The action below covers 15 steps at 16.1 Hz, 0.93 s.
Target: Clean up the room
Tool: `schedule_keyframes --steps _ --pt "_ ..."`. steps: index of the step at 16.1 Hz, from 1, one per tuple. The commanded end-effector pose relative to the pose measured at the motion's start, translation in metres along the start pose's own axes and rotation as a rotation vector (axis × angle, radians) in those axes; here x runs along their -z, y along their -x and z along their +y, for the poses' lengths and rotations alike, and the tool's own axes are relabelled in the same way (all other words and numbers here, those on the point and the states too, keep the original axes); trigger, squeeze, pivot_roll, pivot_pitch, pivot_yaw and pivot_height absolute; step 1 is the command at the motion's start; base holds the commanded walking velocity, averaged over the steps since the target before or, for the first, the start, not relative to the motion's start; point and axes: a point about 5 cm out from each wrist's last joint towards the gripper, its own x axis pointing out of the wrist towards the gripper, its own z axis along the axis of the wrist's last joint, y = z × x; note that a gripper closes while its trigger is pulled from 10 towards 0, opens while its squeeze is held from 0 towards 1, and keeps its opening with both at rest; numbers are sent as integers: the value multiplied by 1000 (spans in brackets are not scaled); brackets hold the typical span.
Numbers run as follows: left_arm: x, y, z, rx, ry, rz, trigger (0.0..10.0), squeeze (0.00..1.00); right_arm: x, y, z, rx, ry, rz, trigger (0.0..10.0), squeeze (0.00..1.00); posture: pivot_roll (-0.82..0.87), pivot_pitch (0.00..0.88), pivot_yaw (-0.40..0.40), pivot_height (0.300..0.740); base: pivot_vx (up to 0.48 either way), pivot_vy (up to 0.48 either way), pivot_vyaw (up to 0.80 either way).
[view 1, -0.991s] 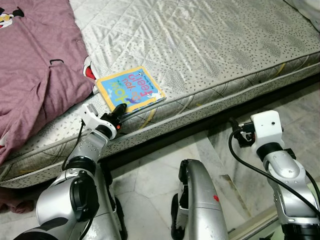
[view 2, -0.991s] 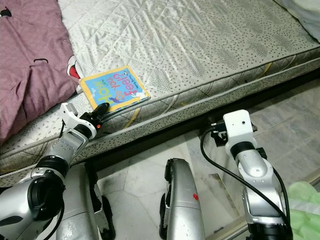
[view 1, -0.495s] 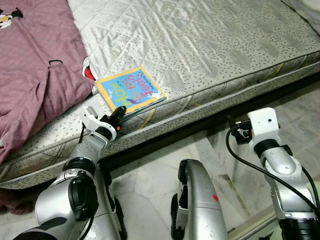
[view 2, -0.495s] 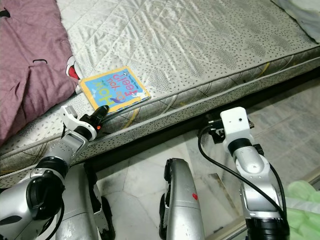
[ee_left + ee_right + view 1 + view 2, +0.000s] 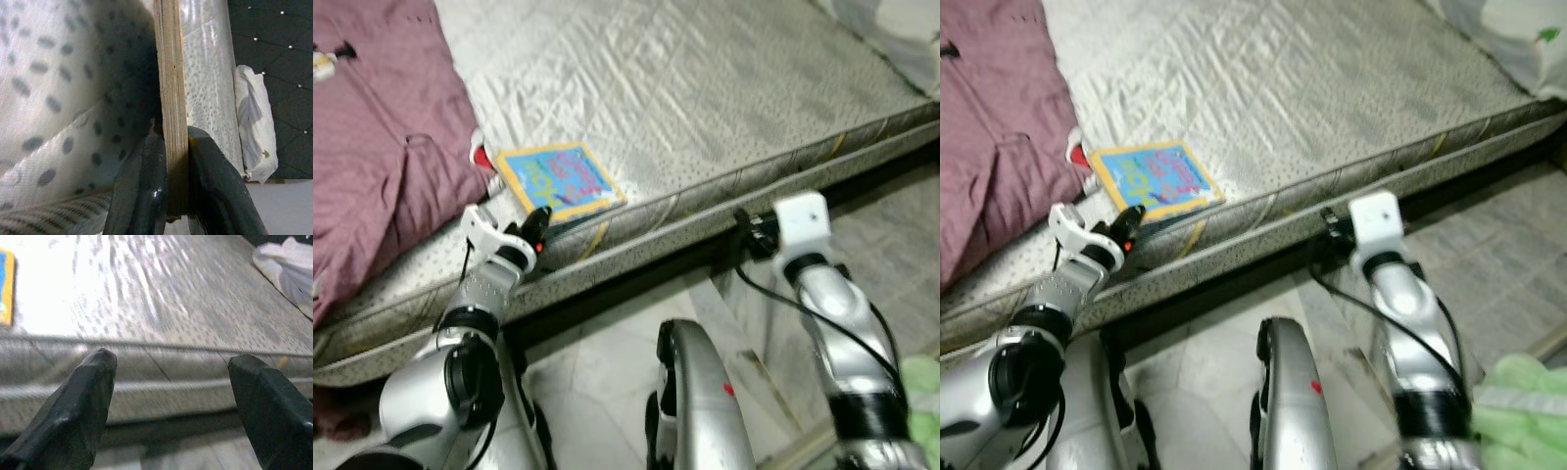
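A grey quilted mattress (image 5: 724, 88) lies on pale marble floor (image 5: 597, 382); maroon blanket (image 5: 372, 147) covers its left part.

Both head views are smeared by blur, so the lettering on the book (image 5: 558, 180) cover cannot be read. The purple blanket (image 5: 382, 147) runs off the frame toward nine and twelve o'clock, its printed figure cropped. At five o'clock a green object (image 5: 1523, 411) is cut by the edge and too soft to identify. In the left wrist view the book's cover is hidden; only its edge shows between the fingers (image 5: 146, 196). The right gripper (image 5: 171, 401) picture is blurred, the mattress (image 5: 161, 308) pattern streaked.
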Motion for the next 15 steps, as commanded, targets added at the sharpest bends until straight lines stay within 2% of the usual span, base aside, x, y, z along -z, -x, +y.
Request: schedule_keyframes --steps 1,2,3,6,8,10,11,12,13,15 --pt "-11 0 1 -34 -74 -23 0 0 -2 -7 9 -16 -25 -14 10000 0 -108 55 -42 529 0 0 0" --pt "-14 -1 -2 -40 -133 -22 0 0 -6 -14 21 -45 -74 -27 10000 0 -88 34 -31 529 0 0 0" --pt "-21 -3 -5 -58 -240 -35 0 0 -8 -24 40 -99 -165 -22 10000 0 -51 0 -13 529 0 0 0" --pt "-41 -2 -16 -46 -389 -140 0 0 -8 -38 73 -175 -286 7 10000 0 12 0 8 529 0 0 0" --pt "-44 4 -17 -38 -467 -165 0 0 -16 -44 82 -188 -331 -32 10000 0 43 0 23 529 0 0 0" --pt "-38 20 -10 -81 -552 -202 0 0 -30 -54 86 -169 -394 -103 10000 0 82 0 32 529 0 0 0" --pt "-38 21 -10 -91 -567 -208 0 0 -32 -56 86 -167 -402 -109 10000 0 89 0 32 529 0 0 0" --pt "-37 24 -10 -119 -603 -240 2941 0 -38 -60 88 -164 -423 -131 10000 0 101 0 31 544 0 0 0" --pt "-37 24 -13 -116 -631 -258 10000 0 -42 -62 91 -173 -429 -146 10000 0 106 0 30 554 0 0 0" --pt "-39 25 -23 -104 -646 -300 10000 0 -49 -67 95 -179 -450 -178 10000 0 103 0 28 574 0 0 0"
